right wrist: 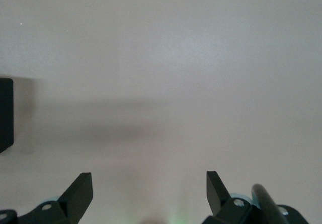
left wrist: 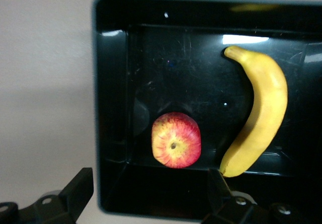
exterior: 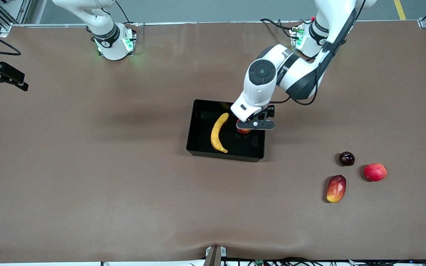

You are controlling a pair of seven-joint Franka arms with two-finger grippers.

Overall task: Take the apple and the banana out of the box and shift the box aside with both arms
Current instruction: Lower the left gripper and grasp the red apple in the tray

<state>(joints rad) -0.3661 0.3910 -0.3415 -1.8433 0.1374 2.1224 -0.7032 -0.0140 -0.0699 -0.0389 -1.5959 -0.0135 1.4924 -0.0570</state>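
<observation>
A: What does the bench look like?

B: It is a wide brown table (exterior: 87, 177), matt and faintly rippled along the edge nearest the front camera. A grey floor shows past the base edge, with a yellow line near the corner at the left arm's end and aluminium framing at both base-edge corners.

A: Where is the box?

B: The black box (exterior: 194, 136) sits near the middle of the bench, somewhat toward the base edge. The banana (exterior: 218, 132) lies inside it near the middle. The apple (left wrist: 176, 140) rests on the box floor beside the banana, toward the left arm's end, stem hollow up, the two fruits apart.

A: And the left gripper?

B: The left gripper (exterior: 254, 125) hangs over the box, above the apple. Its fingers (left wrist: 78, 189) are spread wide and hold nothing; in the left wrist view one fingertip is over bare table outside the box wall.

A: The right arm?

B: It waits. The right gripper (right wrist: 149, 191) is spread apart and empty over bare brown table, near the edge at the right arm's end.

A: Anything else on the surface?

B: Toward the left arm's end, nearer the front camera, lie a dark plum (exterior: 346, 158), a mango (exterior: 336, 188) and a second red apple (exterior: 375, 172)
</observation>
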